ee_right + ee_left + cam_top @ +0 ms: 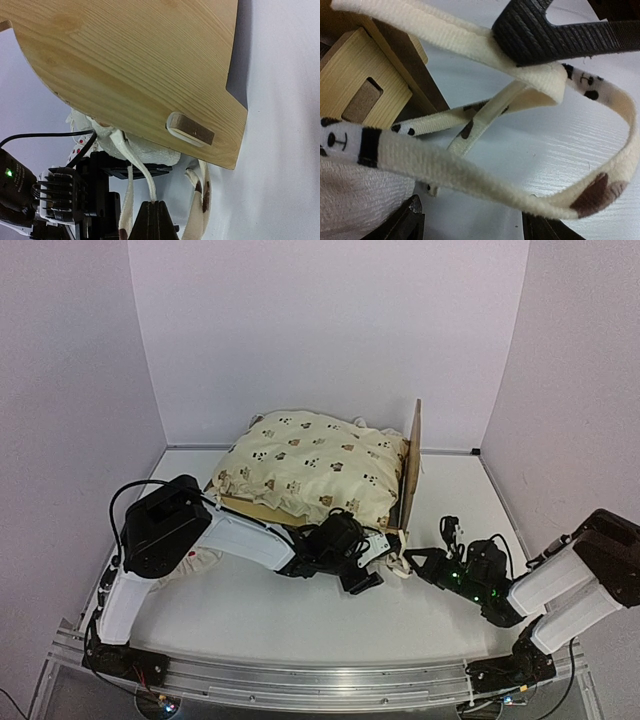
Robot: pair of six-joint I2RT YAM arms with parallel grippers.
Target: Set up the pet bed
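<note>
Pale plywood: the pet bed [408,490] sits mid-table, a little toward 12 o'clock from my bases, with its headboard [140,65] standing upright at the bed's 3 o'clock end. The cream animal-print quilt [310,465] is heaped over the frame and hides most of the base.

Both tools meet at the bed's 5 o'clock corner, low over the white table [300,625].

Right gripper [412,562]: pinched closed on a tie strap [485,170] of the quilt. The right wrist view shows a thin cream strand running straight into the meeting fingertips, just below the headboard's lower edge and its tenon. In the left wrist view a dark ribbed finger [540,30] bears on the same strap at 1 o'clock.

Left gripper [372,564]: jaws stand apart at the bottom of its own view. The printed strap loops across the gap above them, not clamped. A corner of the frame shows at 10 o'clock there.

A white, red-dotted piece of fabric [200,560] lies under my left arm, at 8 o'clock from the bed. Too little of it shows to tell more.
</note>
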